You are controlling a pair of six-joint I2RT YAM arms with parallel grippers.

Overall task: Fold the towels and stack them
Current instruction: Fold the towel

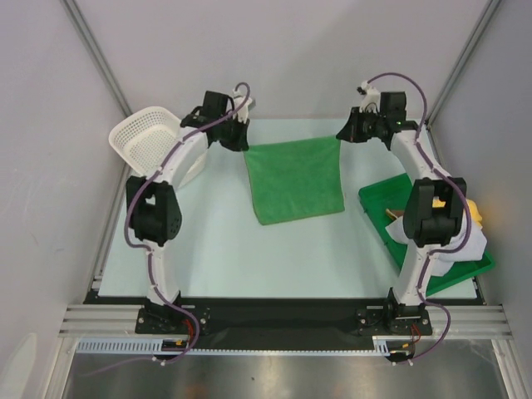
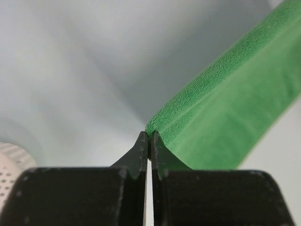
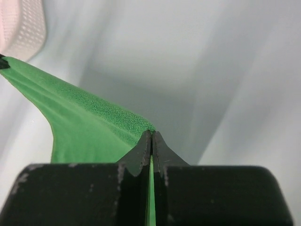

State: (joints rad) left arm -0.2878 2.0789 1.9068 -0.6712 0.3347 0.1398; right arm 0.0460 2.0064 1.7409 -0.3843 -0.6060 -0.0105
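Towel (image 1: 295, 179) corners sit hidden inside both closed jaws.

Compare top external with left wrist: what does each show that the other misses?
Top external only: the right gripper and the green tray. Left wrist only: the left gripper closed with no gap on the green towel corner. Both: the towel, the white basket, the table.

top view bright, even, sharp; faint soft shadows on the bench (image 1: 216, 249). wrist views: left end effector (image 2: 149, 143) and right end effector (image 3: 151, 140) dark, blurred near lens; green towel (image 2: 225, 117) nap crisp; background hazy, defocused.
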